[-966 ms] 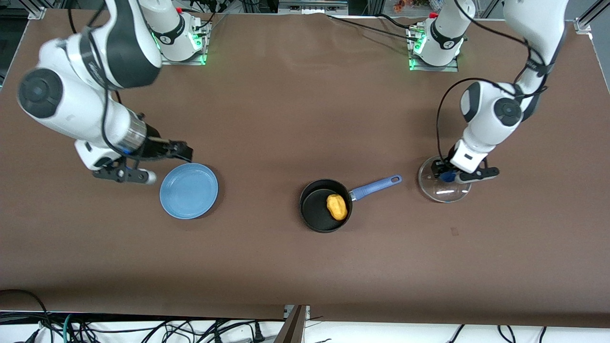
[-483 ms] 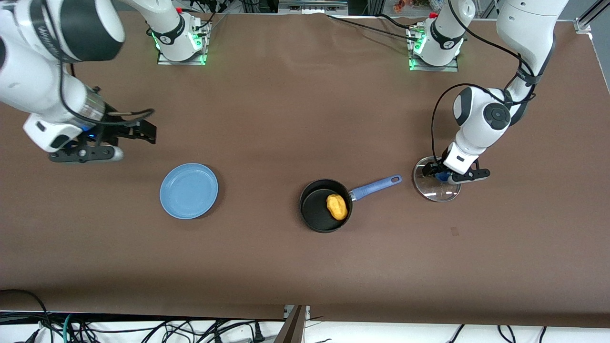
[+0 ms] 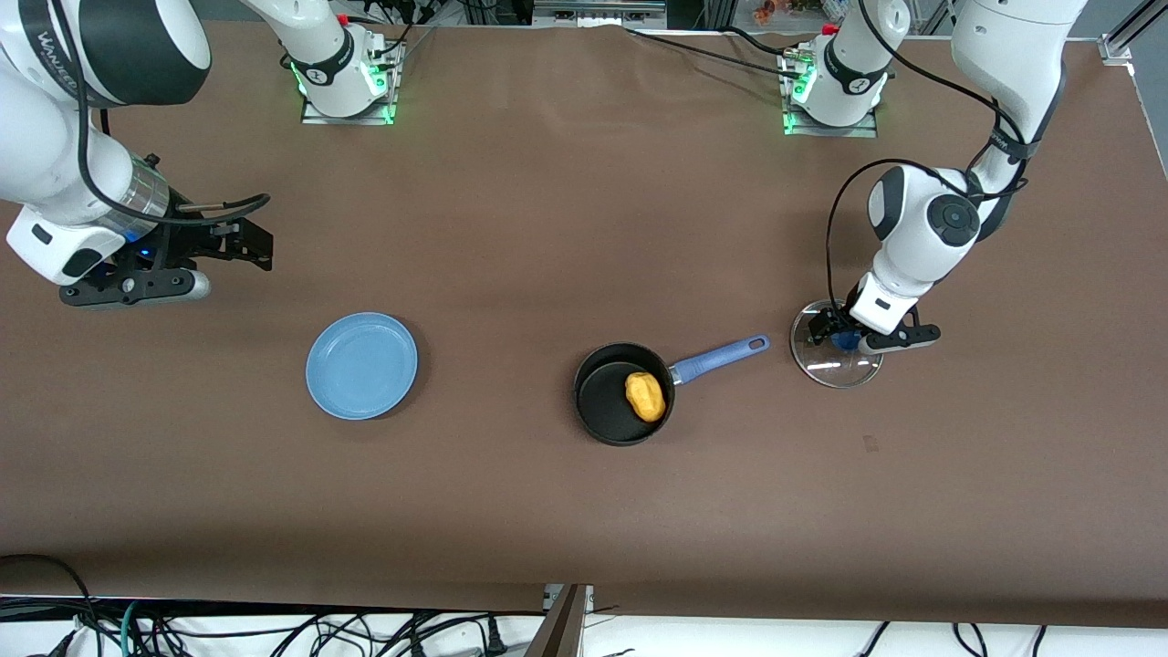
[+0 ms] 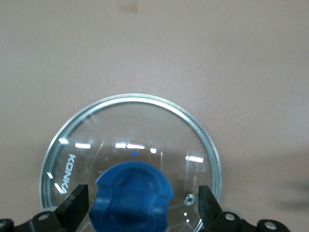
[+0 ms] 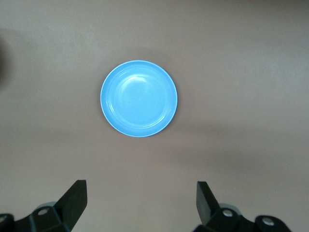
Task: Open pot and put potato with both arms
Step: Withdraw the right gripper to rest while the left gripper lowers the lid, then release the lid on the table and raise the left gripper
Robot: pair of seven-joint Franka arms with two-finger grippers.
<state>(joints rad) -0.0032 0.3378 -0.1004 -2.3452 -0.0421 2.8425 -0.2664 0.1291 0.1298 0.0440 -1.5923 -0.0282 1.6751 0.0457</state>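
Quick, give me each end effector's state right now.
Left end effector: open, fingers on either side of the lid's blue knob, not gripping it; the lid lies on the table.
Right end effector: open, holding nothing, above the table near the blue plate.

A high front camera faces me; my left wrist camera looks closely down at the round glass lid [image 4: 130,159], my right from higher at the flat light-blue plate [image 5: 139,98]; the front view shows both.

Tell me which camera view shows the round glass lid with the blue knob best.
The left wrist view: the round glass lid fills it, blue knob between the left pincer's open fingers. The front view shows it small, partly under that pincer. The right wrist view misses it.
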